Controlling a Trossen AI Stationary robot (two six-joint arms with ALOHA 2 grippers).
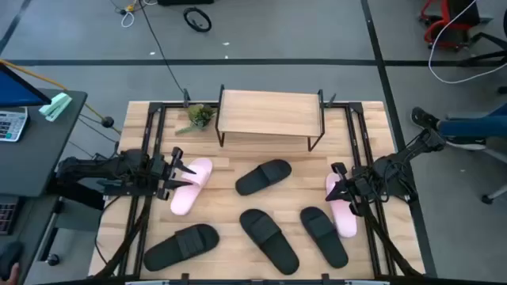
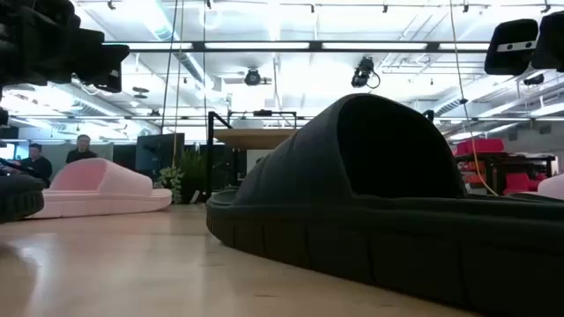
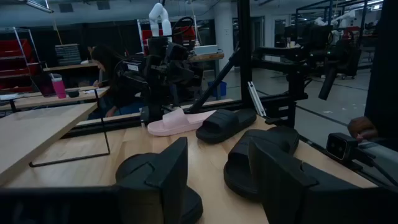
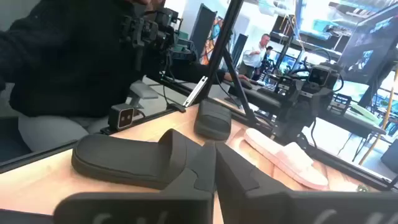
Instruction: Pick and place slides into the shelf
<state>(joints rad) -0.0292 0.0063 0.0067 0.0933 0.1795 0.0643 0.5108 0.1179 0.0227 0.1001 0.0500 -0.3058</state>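
Note:
The shelf stands at the table's far middle on thin black legs, its wooden top bare. Two pale pink slides lie flat on their soles, one left, one right. Black slides lie flat at the centre, near left, near centre and near right. My left gripper is open and empty, above the left pink slide; its fingers show apart in its wrist view. My right gripper is shut and empty, over the right pink slide's far end; its wrist view shows fingers together.
A small green plant stands left of the shelf. Black frame rails run along the table's left and right sides. A desk with a calculator stands off the table's left. A person's legs show at the right.

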